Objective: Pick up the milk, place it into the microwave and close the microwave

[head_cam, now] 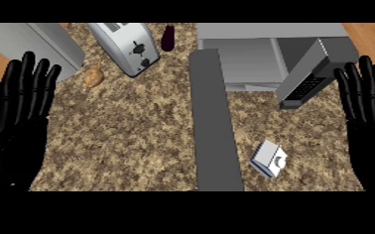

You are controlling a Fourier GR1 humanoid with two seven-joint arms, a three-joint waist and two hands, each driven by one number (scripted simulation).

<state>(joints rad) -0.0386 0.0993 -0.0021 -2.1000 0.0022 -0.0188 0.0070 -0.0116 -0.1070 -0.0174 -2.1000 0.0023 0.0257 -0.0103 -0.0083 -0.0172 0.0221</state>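
The milk (269,158), a small white and blue carton, lies tilted on the speckled counter at the lower right. Behind it the microwave (249,59) stands open, its grey cavity showing, with the door (307,77) swung out towards me on the left and its dark keypad facing me. My left hand (22,109) rests open at the left edge, fingers up. Open too, my right hand (360,109) is at the right edge, fingers up, well to the right of the milk. Neither hand touches anything.
A silver toaster (126,47) lies at the back left, a brownish bread piece (93,77) beside it and a dark bottle-like object (168,37) behind. The microwave's grey door (214,124) runs front to back across the counter. A grey appliance (44,47) fills the far left corner.
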